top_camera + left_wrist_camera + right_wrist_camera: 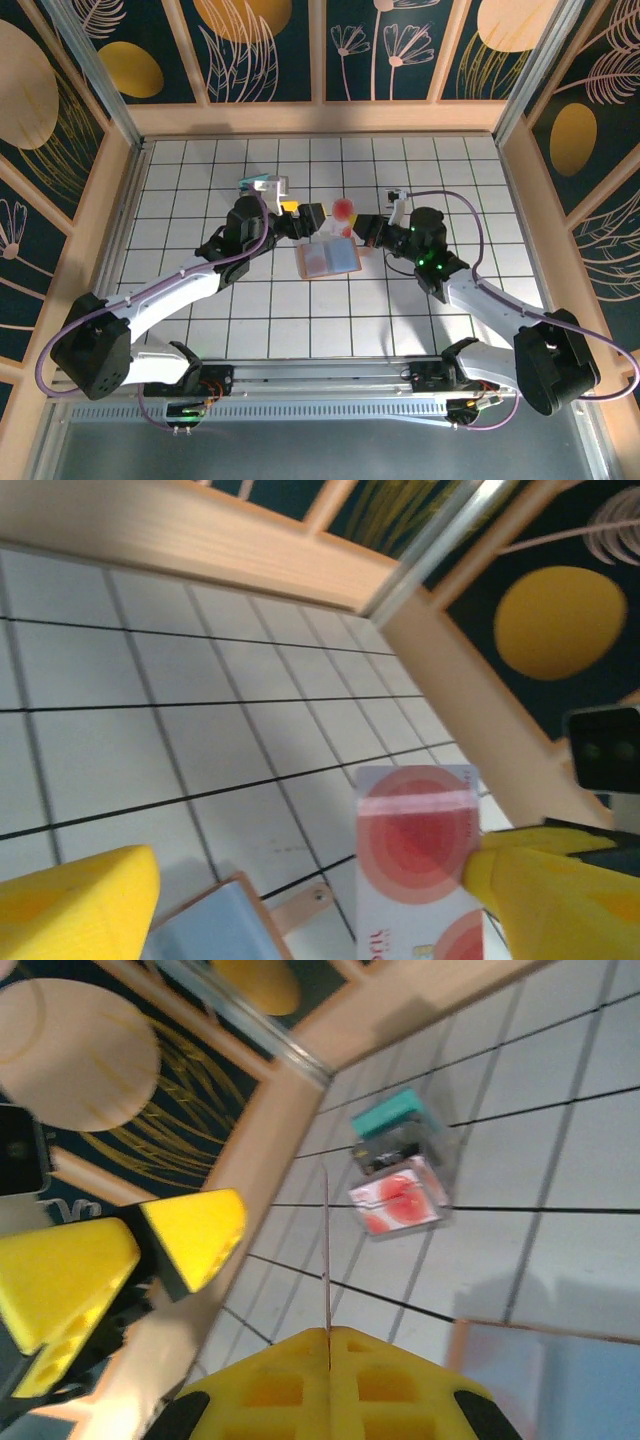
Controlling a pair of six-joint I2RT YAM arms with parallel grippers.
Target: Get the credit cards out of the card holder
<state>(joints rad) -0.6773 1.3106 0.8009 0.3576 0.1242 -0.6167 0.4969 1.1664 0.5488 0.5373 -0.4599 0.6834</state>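
Right wrist view has the right gripper [328, 1332] pinched shut on the held card [327, 1250], seen edge-on as a thin line rising from its fingertips. From above, this red-and-white card hangs in the air just beyond the far edge of the open card holder [328, 260], which lies flat on the worktop [200, 170] between the two arms. The left gripper [310, 880] stands wide, with the card's face between its fingers and close to the right-hand one.

This looks like a handover. The left gripper should centre itself on the card before closing. It should grip the free end, clear of the other gripper's fingertips, and close square to the face so the thin plastic does not twist. The right gripper should release only once that hold is firm. The card probably belongs with the red-and-white card [398, 1198] standing in the clear, teal-topped stand far left.

I cannot tell whether the held card already touches the left gripper's finger. The holder's grey-blue inside is cut off in both wrist views and small from above, so any cards left in it cannot be made out. A dark shape between the stand's teal top and its red-and-white card is too blurred to name.
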